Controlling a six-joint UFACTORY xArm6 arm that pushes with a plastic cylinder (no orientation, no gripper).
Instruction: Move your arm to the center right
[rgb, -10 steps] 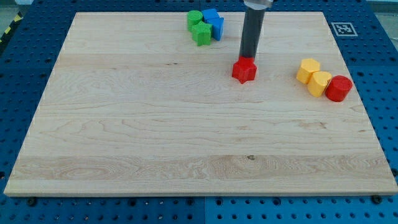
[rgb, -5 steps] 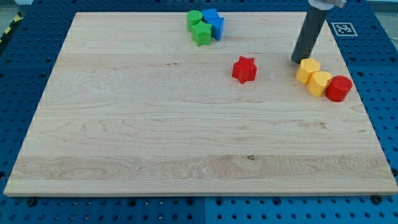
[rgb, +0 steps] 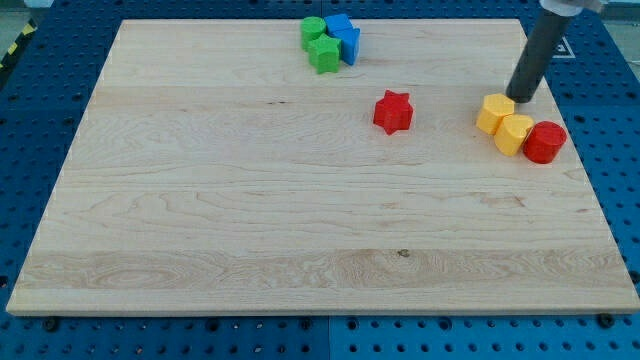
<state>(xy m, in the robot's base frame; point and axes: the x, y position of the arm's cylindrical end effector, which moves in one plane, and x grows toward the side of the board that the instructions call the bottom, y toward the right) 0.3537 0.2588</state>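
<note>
My rod comes down from the view's top right, and my tip (rgb: 521, 99) rests on the wooden board (rgb: 250, 200) near its right edge. It stands just above and right of two yellow blocks (rgb: 495, 113) (rgb: 515, 133), very close to the upper one. A red cylinder (rgb: 545, 142) touches the lower yellow block on its right. A red star block (rgb: 393, 111) lies alone to the left of my tip.
A cluster of two green blocks (rgb: 323, 54) (rgb: 313, 30) and two blue blocks (rgb: 339, 24) (rgb: 349, 43) sits at the board's top middle. A printed marker tag (rgb: 562, 47) sits at the top right corner, partly behind the rod.
My tip has moved right, from just above the red star, past the upper yellow block's top left, to its upper right. No block has moved.
</note>
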